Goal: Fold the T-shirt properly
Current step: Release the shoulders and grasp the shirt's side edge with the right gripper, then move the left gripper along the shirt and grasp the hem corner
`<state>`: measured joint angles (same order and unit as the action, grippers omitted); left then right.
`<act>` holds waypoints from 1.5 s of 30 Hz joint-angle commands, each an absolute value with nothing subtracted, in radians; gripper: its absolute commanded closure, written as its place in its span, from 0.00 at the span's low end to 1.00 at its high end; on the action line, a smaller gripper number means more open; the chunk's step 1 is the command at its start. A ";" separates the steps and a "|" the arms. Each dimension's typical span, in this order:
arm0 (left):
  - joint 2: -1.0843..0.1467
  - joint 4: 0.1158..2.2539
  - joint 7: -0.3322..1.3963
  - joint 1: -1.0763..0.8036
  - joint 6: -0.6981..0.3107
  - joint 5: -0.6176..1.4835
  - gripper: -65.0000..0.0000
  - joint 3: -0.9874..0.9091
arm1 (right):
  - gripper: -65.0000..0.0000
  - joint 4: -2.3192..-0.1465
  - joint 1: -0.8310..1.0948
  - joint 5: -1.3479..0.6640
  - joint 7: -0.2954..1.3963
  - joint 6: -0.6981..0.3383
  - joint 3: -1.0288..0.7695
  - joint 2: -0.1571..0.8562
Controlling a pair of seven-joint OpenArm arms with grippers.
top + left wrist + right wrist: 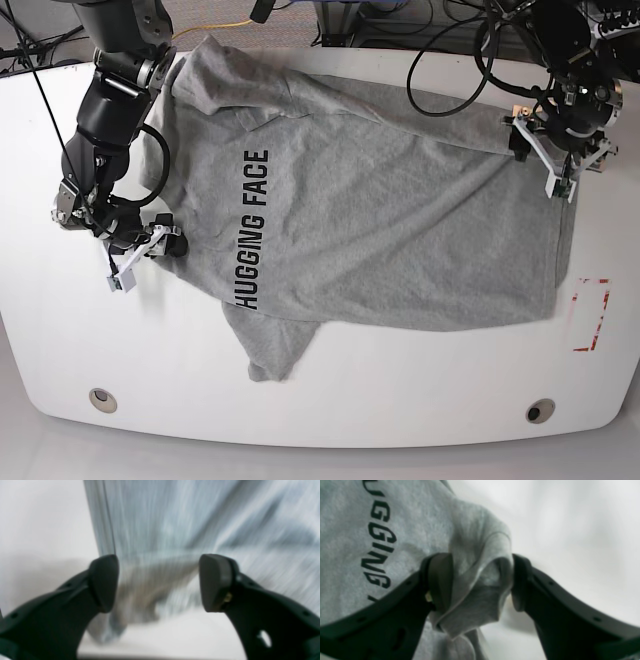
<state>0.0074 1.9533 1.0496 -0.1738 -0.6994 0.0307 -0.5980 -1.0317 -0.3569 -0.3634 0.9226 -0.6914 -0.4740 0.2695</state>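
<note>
A: Item one, the T-shirt. Where does it lie?

B: Spread across the white tabletop, lettering side up, black block print running across its width. One sleeve trails out toward the near edge of the tabletop. The hem side lies under the left hand; the shoulder side lies beside the right hand.

A: Item two, the right hand. Condition?

B: In the right wrist view the right hand has its two fingers parted, with a bunched fold of grey cloth, hemmed like a sleeve edge, sitting between them. The cloth touches both pads. Whether the fingers are pressing it or have let it go cannot be told from the pictures. The printed letters lie just to one side of that fold.

A: Item three, the left hand?

B: Released. In the left wrist view the left hand shows both fingers standing wide apart, nothing between them. The grey cloth lies just ahead of the fingertips, blurred, its edge meeting the bare tabletop beside one finger.

A: Other entries?

B: Black cables behind the left hand, at the far edge.
</note>
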 commanded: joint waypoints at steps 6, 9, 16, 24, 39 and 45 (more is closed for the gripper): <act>-0.007 1.929 1.036 -0.125 -0.698 0.036 0.43 -0.556 | 0.46 -1.050 -0.412 -0.395 0.858 -0.698 -0.478 0.285; -0.012 1.886 1.036 -0.125 -0.698 0.036 0.43 -0.562 | 0.46 -1.029 -0.429 -0.400 0.849 -0.698 -0.478 0.283; -0.067 1.830 1.036 -0.168 -0.698 0.038 0.43 -0.564 | 0.46 -0.797 -0.510 -0.401 0.746 -0.698 -0.478 0.291; -0.082 1.851 1.036 -0.259 -0.698 0.036 0.43 -0.564 | 0.74 -0.722 -0.519 -0.395 0.688 -0.698 -0.476 0.292; -0.143 1.784 1.035 -0.394 -0.698 0.038 0.43 -0.565 | 0.74 -0.725 -0.513 -0.404 0.759 -0.698 -0.476 0.363; -0.156 1.784 1.035 -0.420 -0.698 0.038 0.43 -0.591 | 0.74 -0.725 -0.518 -0.404 0.785 -0.698 -0.476 0.369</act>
